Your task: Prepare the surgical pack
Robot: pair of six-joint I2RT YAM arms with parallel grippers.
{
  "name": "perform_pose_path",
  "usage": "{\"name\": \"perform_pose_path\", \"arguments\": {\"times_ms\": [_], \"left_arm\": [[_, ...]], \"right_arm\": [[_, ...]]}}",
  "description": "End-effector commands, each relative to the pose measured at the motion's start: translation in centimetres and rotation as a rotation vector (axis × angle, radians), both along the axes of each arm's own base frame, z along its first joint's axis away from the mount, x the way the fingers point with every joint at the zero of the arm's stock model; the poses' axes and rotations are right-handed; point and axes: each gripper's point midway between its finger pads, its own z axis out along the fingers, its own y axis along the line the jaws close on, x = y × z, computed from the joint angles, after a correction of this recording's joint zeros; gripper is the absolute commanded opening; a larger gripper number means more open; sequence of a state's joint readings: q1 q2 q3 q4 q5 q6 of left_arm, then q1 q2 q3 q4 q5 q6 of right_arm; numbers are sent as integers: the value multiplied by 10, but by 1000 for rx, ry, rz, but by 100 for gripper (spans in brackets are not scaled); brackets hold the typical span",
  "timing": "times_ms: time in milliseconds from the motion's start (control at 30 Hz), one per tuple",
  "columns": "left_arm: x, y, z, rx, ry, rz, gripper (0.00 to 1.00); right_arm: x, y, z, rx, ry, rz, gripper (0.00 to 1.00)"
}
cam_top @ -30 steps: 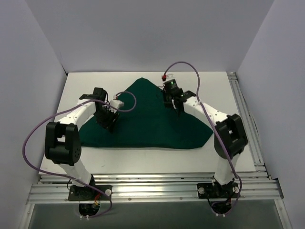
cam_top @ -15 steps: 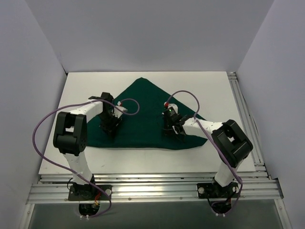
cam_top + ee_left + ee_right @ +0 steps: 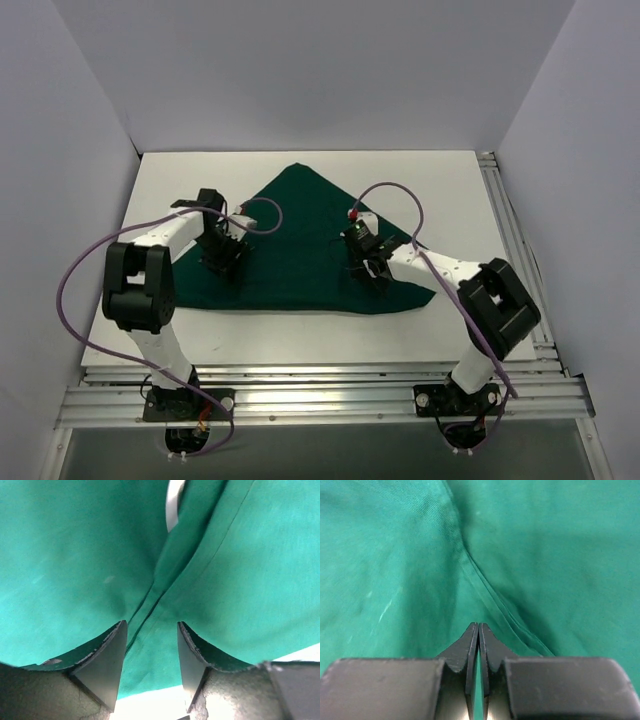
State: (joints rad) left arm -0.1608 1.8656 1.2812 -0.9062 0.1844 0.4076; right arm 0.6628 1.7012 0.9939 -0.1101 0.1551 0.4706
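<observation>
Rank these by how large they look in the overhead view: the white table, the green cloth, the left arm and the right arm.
1. White table
2. Green cloth
3. Left arm and right arm: they look about alike, so I would not rank one above the other.

The drape (image 3: 300,225) lies on the table (image 3: 180,180) under both my pincers: its near left part is below my left pincer (image 3: 151,630), with a fold running ahead from it, and its right middle part is below my right pincer (image 3: 478,627), with a seam running ahead and leftward.
</observation>
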Motion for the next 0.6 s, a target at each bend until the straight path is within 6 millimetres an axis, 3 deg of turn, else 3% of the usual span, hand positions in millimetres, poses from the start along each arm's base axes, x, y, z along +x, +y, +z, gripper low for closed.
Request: {"name": "perform_pose_path", "arguments": {"times_ms": [0, 100, 133, 267, 433, 567], "left_arm": [[11, 14, 52, -32, -152, 40, 54], [-8, 32, 53, 6, -129, 61, 55], [-14, 36, 50, 11, -112, 67, 55], [-36, 61, 25, 63, -36, 111, 54], [-31, 78, -6, 158, -28, 125, 54], [-31, 90, -28, 230, -2, 133, 53]], "right_arm": [[-4, -15, 47, -24, -65, -36, 0], [-20, -18, 45, 0, -39, -39, 0], [-26, -8, 43, 62, -15, -21, 0], [-48, -10, 25, 132, 37, -44, 0], [-63, -30, -22, 138, 111, -104, 0], [-70, -35, -40, 106, 148, -105, 0]]}}
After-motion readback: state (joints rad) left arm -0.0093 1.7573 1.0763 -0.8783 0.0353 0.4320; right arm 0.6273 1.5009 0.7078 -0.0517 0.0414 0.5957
